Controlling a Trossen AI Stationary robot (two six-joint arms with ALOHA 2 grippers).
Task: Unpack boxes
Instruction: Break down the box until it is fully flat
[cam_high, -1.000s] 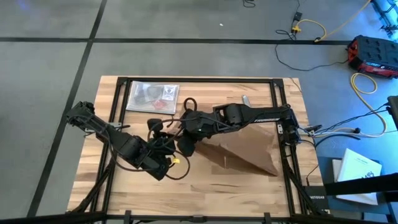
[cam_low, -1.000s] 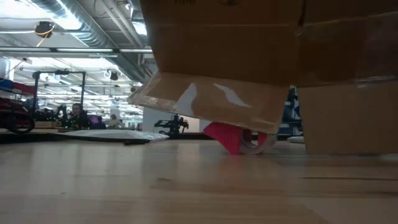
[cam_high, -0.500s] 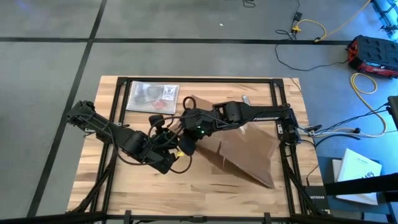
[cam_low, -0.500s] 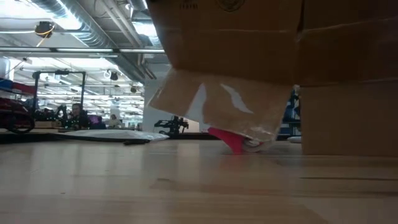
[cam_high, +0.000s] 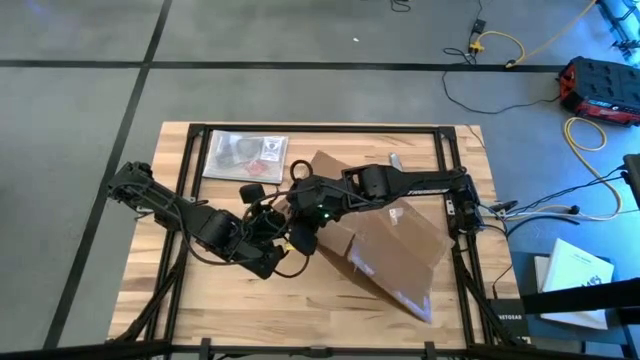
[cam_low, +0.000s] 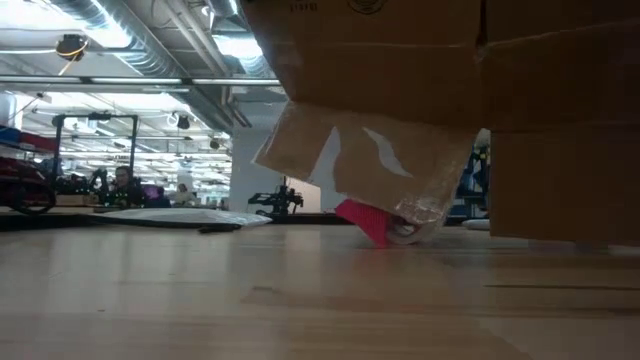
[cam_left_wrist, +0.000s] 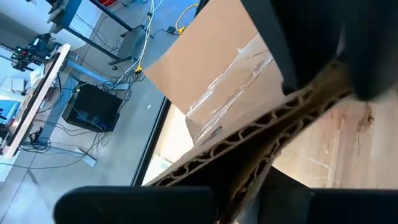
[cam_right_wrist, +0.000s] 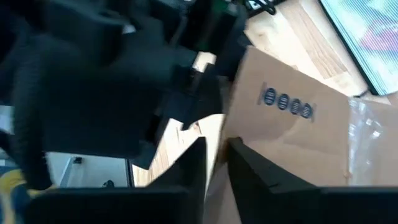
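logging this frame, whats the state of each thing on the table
cardboard box: tilted, one edge lifted, gripped by the left arm, tape strips on it
left gripper: shut on the box edge
right gripper: opening, letting go of a box panel
plastic bag: lying flat at the far-left corner, untouched

Box (cam_high: 385, 245): matt brown corrugated cardboard, glossy clear tape strips. Table (cam_high: 200, 300): pale smooth wood. Bag (cam_high: 245, 153) upper left: shiny clear plastic. Arms: matt black.
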